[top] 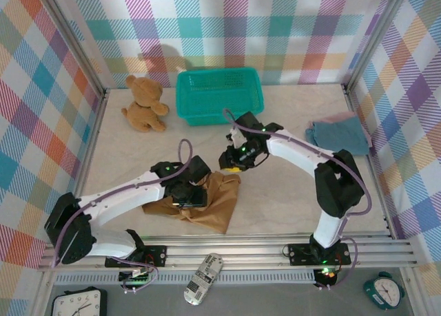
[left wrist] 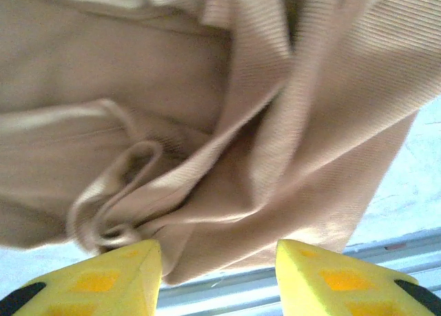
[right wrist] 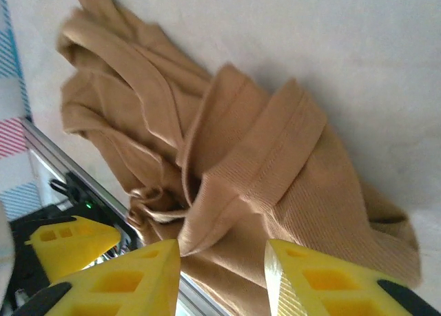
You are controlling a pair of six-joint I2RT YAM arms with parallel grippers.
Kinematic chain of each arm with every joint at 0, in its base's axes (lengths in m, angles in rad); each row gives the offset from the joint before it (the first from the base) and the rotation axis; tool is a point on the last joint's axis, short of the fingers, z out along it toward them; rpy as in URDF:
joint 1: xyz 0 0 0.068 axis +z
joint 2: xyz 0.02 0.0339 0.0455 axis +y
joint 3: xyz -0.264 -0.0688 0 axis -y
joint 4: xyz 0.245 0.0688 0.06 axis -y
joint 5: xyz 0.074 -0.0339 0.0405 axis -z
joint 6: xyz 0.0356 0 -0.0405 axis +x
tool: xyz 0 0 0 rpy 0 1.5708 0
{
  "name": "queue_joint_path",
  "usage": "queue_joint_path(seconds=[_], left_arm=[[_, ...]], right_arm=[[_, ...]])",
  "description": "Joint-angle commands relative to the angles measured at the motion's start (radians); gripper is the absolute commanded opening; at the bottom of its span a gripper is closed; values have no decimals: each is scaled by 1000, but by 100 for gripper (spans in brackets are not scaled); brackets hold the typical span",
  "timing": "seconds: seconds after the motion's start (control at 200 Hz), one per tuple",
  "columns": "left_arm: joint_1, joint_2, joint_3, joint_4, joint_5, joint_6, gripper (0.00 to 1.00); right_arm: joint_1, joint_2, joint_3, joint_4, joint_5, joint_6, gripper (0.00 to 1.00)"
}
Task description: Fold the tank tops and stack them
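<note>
The ochre brown tank top [top: 215,204] lies crumpled near the table's front edge, between the two arms. My left gripper [top: 187,194] hangs over its middle, and in the left wrist view it [left wrist: 219,275] is open just above the bunched cloth [left wrist: 241,123]. My right gripper [top: 233,166] hovers at the top's far right corner. It [right wrist: 222,278] is open over a folded strap edge of the cloth [right wrist: 262,158], holding nothing. The slate blue top [top: 339,135] lies folded at the right, with the dusty pink top [top: 339,116] peeking out behind it.
A teal mesh basket [top: 219,96] stands at the back centre, and a brown teddy bear [top: 143,104] sits to its left. Checked walls close in the table on three sides. A metal rail [top: 241,250] runs along the front edge, close to the brown top.
</note>
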Motion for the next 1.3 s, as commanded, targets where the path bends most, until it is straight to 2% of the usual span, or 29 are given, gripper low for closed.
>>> queue_joint_path(seconds=[0.0,0.14,0.325,0.42,0.67,0.775,0.95,1.075,1.295], left_arm=[[-11,80,23,30,6,124,48],[3,163,11,-25,-51,162,46],[41,153,-76,-28,-89,123,39],[71,149,-92,-65,-113,103,36],[96,109,-106,-86,-136,78,33],[96,103,-86,-116,-165,95,34],[105,78,-65,-156,-218,113,35],[114,84,-71,-152,-203,116,35],[114,92,-59,-121,-149,132,36]], right_arm=[[26,73,1,50,-46,-1,40],[40,145,35,101,-57,28,41],[40,192,52,74,-16,41,42],[39,194,61,80,0,60,46],[43,231,28,294,-89,205,47],[46,229,54,249,-68,195,46],[39,127,0,63,66,129,48],[40,135,-40,80,45,146,48],[46,221,22,165,-27,172,49]])
